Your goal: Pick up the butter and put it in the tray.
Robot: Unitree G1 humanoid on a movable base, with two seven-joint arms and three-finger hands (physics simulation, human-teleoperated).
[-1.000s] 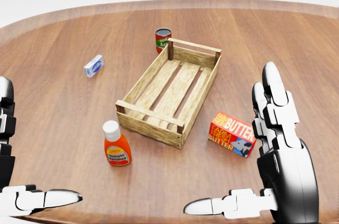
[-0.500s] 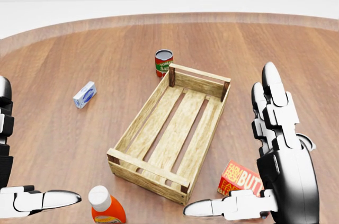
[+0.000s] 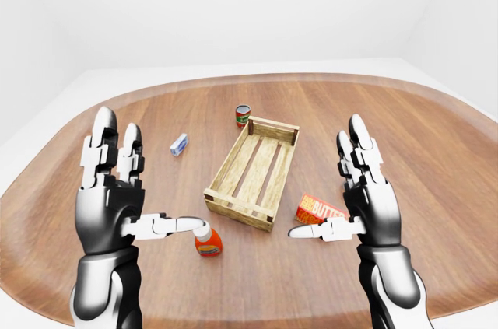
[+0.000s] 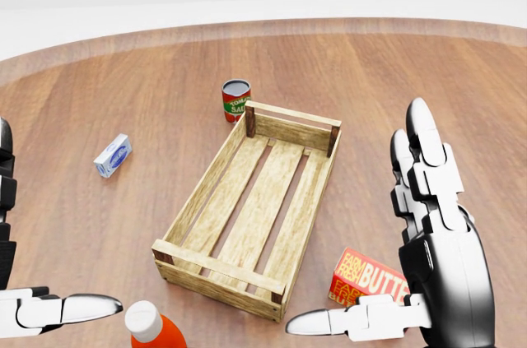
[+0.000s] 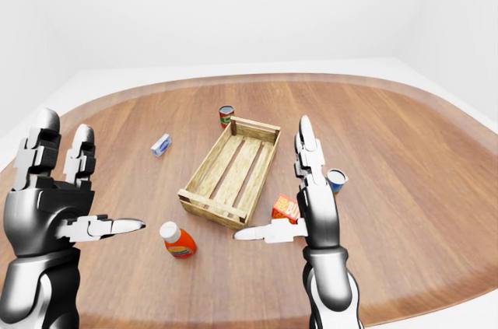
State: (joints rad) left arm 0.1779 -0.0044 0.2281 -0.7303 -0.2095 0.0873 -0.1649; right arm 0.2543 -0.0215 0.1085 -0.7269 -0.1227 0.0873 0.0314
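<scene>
A red can (image 4: 235, 100) stands just beyond the wooden tray's (image 4: 191, 206) far left corner; a small blue-white box (image 4: 112, 155) lies well to its left, and an orange bottle (image 3: 207, 240) sits near its near-left corner. The butter (image 4: 370, 279) lies on the table (image 4: 412, 68) right of the tray's near end, partly hidden by the right hand (image 3: 366, 201). A small blue-topped cup, perhaps (image 5: 336, 180), peeks beside that hand. Broad bare wood surrounds everything. Both hands, left (image 3: 109, 193) too, hover upright with fingers spread, holding nothing.

a slatted wooden tray (image 5: 230, 172) sits on a round wooden table (image 5: 405, 158), with a red can (image 5: 226, 116) at its top end and an orange bottle (image 5: 177, 239) standing below it. the left hand (image 5: 48, 201) and right hand (image 5: 311, 204) are raised with fingers spread, holding nothing. the butter box (image 5: 285, 208) peeks out just left of the right hand.
</scene>
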